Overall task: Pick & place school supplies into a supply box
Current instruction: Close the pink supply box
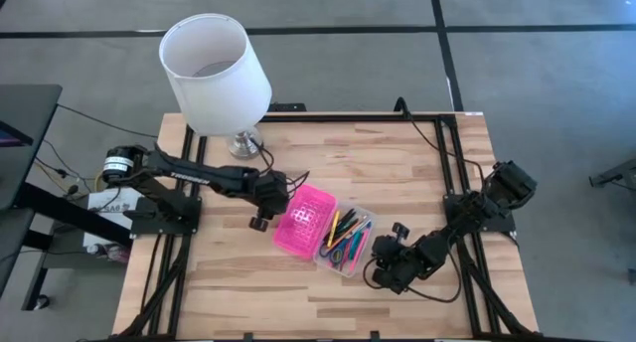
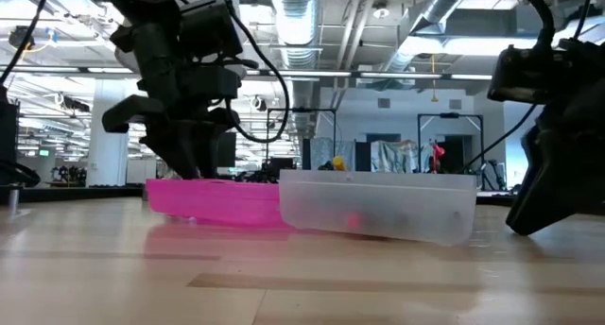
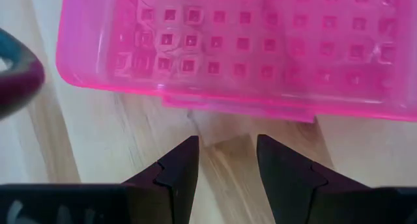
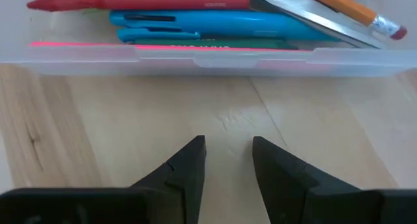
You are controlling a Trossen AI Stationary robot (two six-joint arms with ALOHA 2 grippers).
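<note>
Since the supplies already lie in the box base, we judge closing next: left tool, fingers apart and empty, faces the pink lid; right tool, likewise parted, faces the base.

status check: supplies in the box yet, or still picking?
Done: pens and pencils lie in the clear base; no loose supplies show on the table. In hand: nothing; left gripper faces the open pink lid, right gripper the base, both empty. Left: closing the lid.
</note>
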